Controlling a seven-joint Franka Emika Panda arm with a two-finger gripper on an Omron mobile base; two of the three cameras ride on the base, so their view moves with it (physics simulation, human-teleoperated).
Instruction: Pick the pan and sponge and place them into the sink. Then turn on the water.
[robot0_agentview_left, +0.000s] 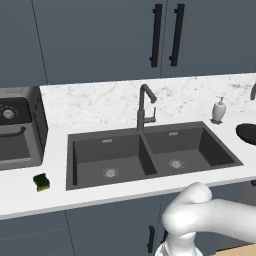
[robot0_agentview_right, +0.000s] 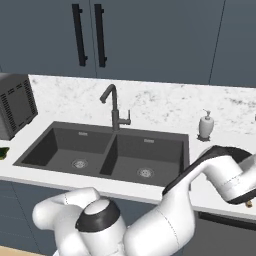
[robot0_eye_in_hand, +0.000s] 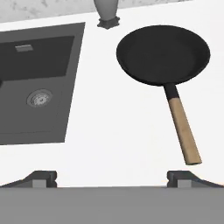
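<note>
Our gripper (robot0_eye_in_hand: 112, 177) hangs with jaws spread wide and empty above the white counter (robot0_eye_in_hand: 113, 131). The shallow round black frying pan (robot0_eye_in_hand: 163, 53) lies right of the dark grey sink (robot0_eye_in_hand: 39, 83). We should centre over its tan handle before descending.

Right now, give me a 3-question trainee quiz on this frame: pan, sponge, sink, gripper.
1. True or false: the pan already lies in the sink.
2. The sponge sits on the counter: A) left of the sink, near the dark appliance; B) in the right basin; C) beside the soap dispenser.
3. Fill in: the gripper above the counter has its jaws ____.

Key:
1. False. It rests on the counter right of the sink, handle pointing toward the gripper.
2. A.
3. Open, holding nothing.
</note>
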